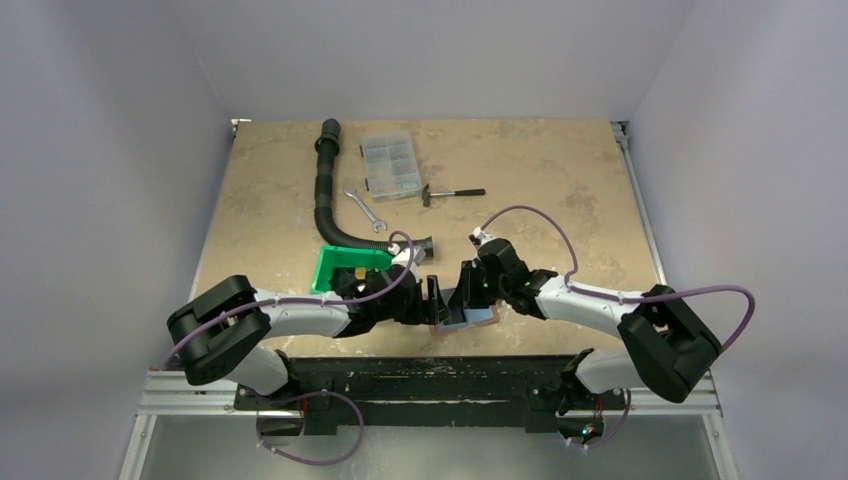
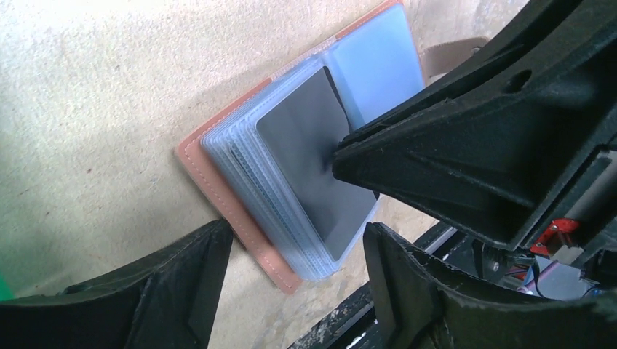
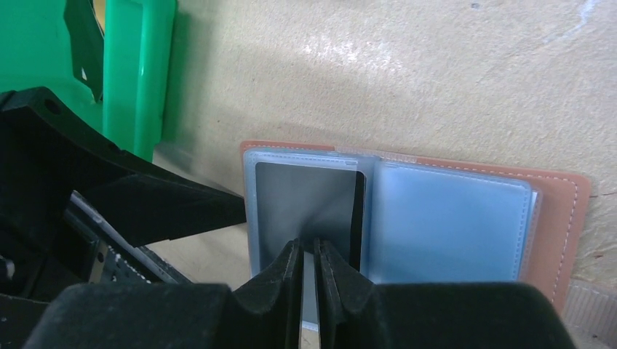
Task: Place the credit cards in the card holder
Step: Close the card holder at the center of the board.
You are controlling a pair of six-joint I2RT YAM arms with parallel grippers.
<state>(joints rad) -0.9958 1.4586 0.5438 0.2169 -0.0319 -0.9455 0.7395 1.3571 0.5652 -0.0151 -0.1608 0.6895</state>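
My left end effector hangs wide open and empty over the card holder, which lies open on the counter. My right end effector, almost closed, pinches the dark card at a sleeve. Nothing pins the card holder, so I think a push can slide it away.

Boxed in on three sides by plain pale lilac-grey walls: left wall, back wall, right wall. Beige mottled desk in the middle (stone-like speckle, faint pale sheen toward the far right). Thin metal rail along the desk's right edge. Scuffed black bar across the near edge, on a silver frame. Smooth grey panel below. Soft even light, weak shadows.
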